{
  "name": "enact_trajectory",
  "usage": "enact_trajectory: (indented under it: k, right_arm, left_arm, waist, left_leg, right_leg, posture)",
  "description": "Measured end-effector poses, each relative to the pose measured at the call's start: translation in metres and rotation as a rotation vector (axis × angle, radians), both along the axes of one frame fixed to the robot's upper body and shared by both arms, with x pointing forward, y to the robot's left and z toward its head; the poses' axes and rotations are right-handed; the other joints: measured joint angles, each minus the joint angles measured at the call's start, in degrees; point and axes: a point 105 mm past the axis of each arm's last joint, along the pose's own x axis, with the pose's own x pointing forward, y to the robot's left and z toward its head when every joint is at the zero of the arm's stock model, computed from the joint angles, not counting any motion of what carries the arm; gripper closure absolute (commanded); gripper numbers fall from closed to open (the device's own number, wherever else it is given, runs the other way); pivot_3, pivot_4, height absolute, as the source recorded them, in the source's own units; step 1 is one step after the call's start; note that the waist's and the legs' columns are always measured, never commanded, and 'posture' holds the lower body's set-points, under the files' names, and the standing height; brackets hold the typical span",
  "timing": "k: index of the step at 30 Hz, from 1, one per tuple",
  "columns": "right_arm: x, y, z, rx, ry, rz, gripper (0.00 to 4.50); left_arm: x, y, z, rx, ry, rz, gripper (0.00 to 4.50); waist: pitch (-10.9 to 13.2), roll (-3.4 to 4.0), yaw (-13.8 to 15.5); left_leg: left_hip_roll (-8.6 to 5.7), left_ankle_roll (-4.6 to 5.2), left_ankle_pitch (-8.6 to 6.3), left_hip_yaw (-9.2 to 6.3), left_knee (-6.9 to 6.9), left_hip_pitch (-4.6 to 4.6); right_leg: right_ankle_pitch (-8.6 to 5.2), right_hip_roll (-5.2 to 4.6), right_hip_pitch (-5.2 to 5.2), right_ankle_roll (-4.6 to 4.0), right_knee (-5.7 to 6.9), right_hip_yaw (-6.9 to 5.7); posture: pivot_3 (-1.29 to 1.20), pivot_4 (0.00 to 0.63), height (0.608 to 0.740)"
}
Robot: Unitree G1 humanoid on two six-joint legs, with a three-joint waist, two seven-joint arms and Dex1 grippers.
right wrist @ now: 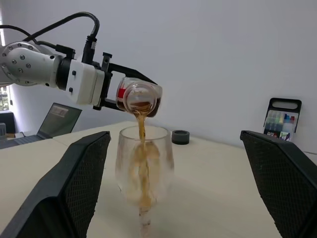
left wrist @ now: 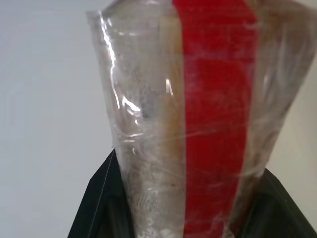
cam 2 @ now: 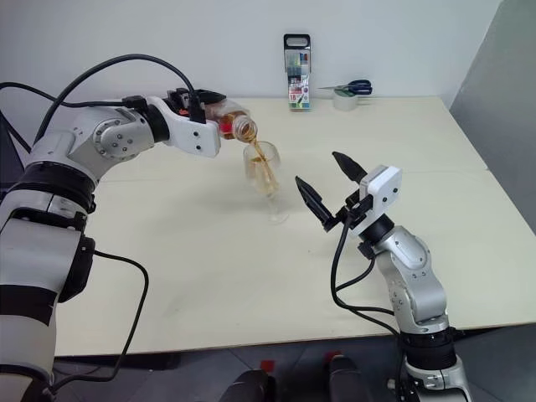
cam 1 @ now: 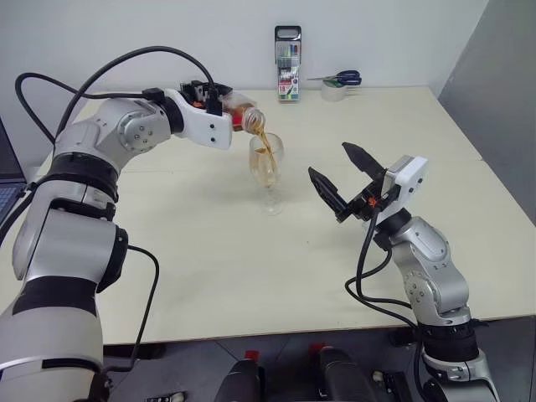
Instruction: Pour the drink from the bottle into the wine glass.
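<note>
Left gripper (cam 1: pixel 219 100) clamped the clear, red-striped plastic bottle (cam 1: pixel 243 115) tipped above the clear stemmed wine glass (cam 1: pixel 269 172), amber drink (right wrist: pixel 142 163) streaming in; right gripper (cam 1: pixel 342 180) gaped empty beside that top-heavy, fragile glass.

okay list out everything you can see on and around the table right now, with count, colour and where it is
bottle: one, clear with a red label strip, tipped over the glass in the left gripper
drink: one amber stream, running from the bottle's mouth into the glass
wine glass: one, clear, standing mid-table, partly filled
marker pack: one, black with coloured pens, upright at the far edge
scissors: one pair, blue handles, lying on the tape roll
tape roll: one, pale, far edge beside the pack
small dark ring: one, grey, on the table behind the glass
laptop: one, dark, off to the left
table: one, cream
left gripper: black, shut on the bottle
right gripper: black, open, beside the glass
</note>
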Motion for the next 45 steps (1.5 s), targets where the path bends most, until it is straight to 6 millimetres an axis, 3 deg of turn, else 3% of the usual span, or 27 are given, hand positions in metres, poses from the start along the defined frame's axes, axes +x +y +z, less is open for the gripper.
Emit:
enact_trajectory:
  k: [45]
  right_arm:
    - [-0.0035,0.0077,0.0041,-0.025,-0.024,0.010,0.00]
  left_arm:
    - [0.0055,0.0072,0.0034,0.053,-0.001,0.056,2.71]
  waist:
    - [0.00,-0.01,-0.03]
  left_leg:
    - [-0.01,0.02,0.01,0.07,0.02,0.01]
  right_leg:
    - [0.00,0.00,-0.04,0.00,0.10,0.02]
  posture:
    - [0.00,0.150,0.740]
